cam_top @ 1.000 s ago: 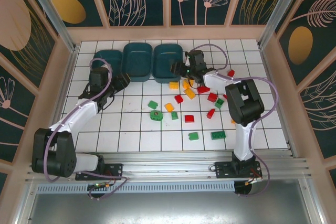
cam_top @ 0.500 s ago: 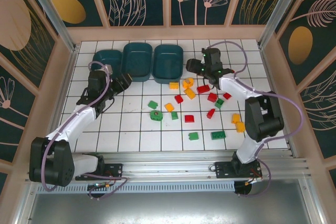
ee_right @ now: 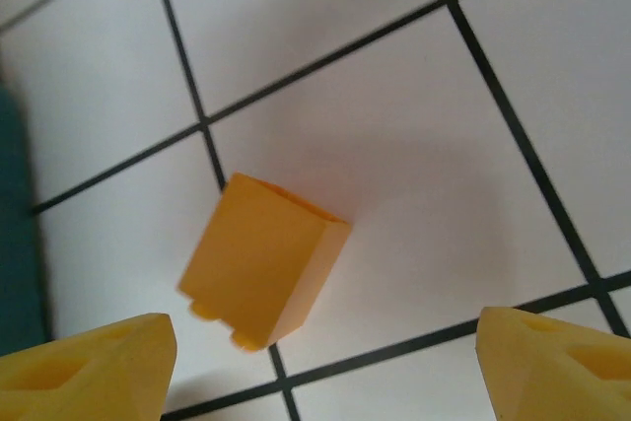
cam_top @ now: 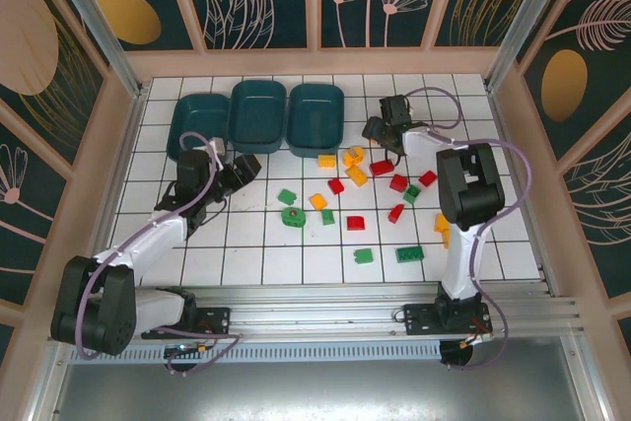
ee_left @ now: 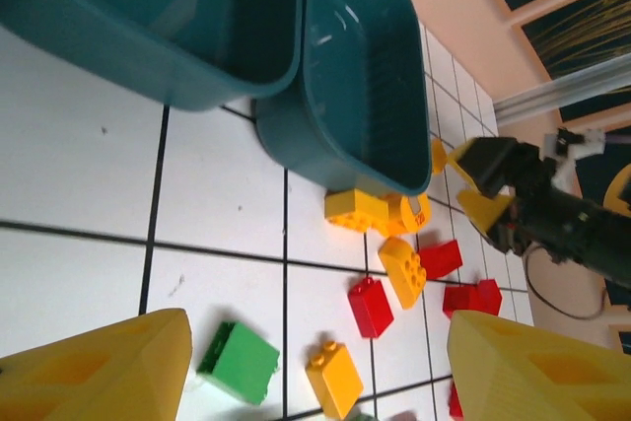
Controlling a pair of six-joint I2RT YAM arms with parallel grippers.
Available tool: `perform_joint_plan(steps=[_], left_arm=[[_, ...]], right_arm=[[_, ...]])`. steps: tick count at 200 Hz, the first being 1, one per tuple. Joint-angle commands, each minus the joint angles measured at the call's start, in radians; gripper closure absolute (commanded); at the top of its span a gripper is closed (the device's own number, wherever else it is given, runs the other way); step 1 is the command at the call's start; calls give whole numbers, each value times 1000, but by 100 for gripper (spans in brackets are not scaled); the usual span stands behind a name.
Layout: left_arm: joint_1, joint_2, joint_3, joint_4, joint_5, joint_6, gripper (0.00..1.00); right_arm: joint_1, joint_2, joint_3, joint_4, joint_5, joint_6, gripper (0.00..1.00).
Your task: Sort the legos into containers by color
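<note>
Seen from above, the three containers [cam_top: 258, 115] stand in a touching row at the upper middle of the frame. The legos [cam_top: 355, 223] lie scattered on the white tiled table [cam_top: 256, 248] below and to the right of them. Red, green and yellow-orange pieces are mixed, with the round green piece [cam_top: 292, 215] near the centre. The left gripper [cam_top: 244, 167] hangs just below the middle bin, pointing right at the pile. The right gripper [cam_top: 372, 129] sits just right of the last bin, at the pile's top edge.

The overhead view is too small to show how far either claw is spread; the wrist views show it. In the left wrist view the yellow fingers [ee_left: 99, 367] sit far apart in the lower corners, gripping nothing. A green brick [ee_left: 237, 362] and a yellow brick [ee_left: 333, 379] lie on the tiles ahead. That view also shows the side walls of two bins, a yellow cluster [ee_left: 360, 209] against one bin's corner, and the other arm's claw spread open at the right edge.

In the right wrist view its own fingers [ee_right: 89, 367] are wide apart in the bottom corners. A single yellow-orange brick [ee_right: 264, 263] lies tilted on a tile between and ahead of them, touching neither. I cannot tell which brick this is in the overhead view
</note>
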Motion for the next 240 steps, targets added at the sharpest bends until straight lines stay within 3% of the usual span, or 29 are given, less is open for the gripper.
perform_joint_plan(steps=[1, 23, 58, 125, 179, 240], left_arm=[[-7, -21, -37, 49, 3, -24, 30], [-8, -35, -61, 48, -1, -24, 29], [-9, -55, -80, 34, -25, -15, 27], [-8, -42, -68, 29, -23, -6, 27], [-8, -40, -64, 16, -27, 3, 26], [-9, -28, -51, 13, -25, 7, 26]], right_arm=[[13, 52, 90, -10, 16, 47, 20], [20, 112, 137, -24, 27, 48, 26], [37, 128, 146, -7, 43, 33, 43], [37, 137, 169, -34, 85, -7, 57], [43, 91, 87, 38, 138, -94, 68], [46, 47, 44, 73, 128, -114, 69]])
